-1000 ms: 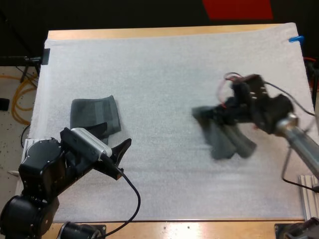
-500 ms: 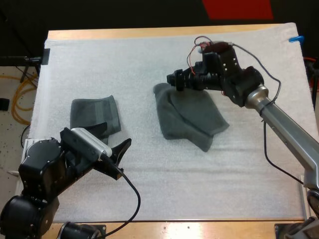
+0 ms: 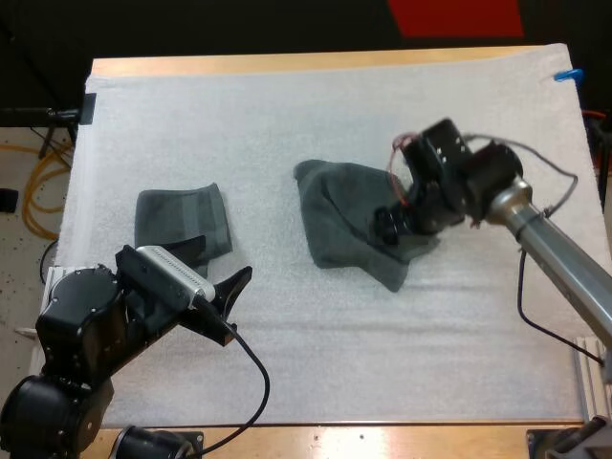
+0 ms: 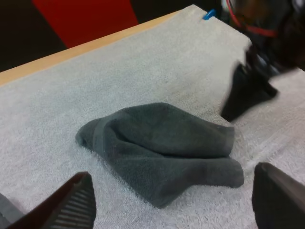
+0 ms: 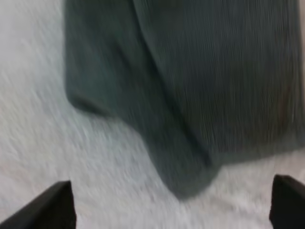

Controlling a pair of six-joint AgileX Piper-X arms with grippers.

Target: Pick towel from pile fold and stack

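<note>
The wooden desk (image 3: 287,63) carries a white mat (image 3: 287,134). A crumpled grey-green towel (image 3: 335,229) lies near the mat's middle, and a smaller folded towel (image 3: 182,222) lies well apart, by the left arm. The right gripper (image 3: 386,226) hangs over the crumpled towel's edge, fingers (image 5: 52,207) spread wide, holding nothing. The left gripper (image 3: 229,304) is high above the table, fingers (image 4: 71,205) wide and empty.
</note>
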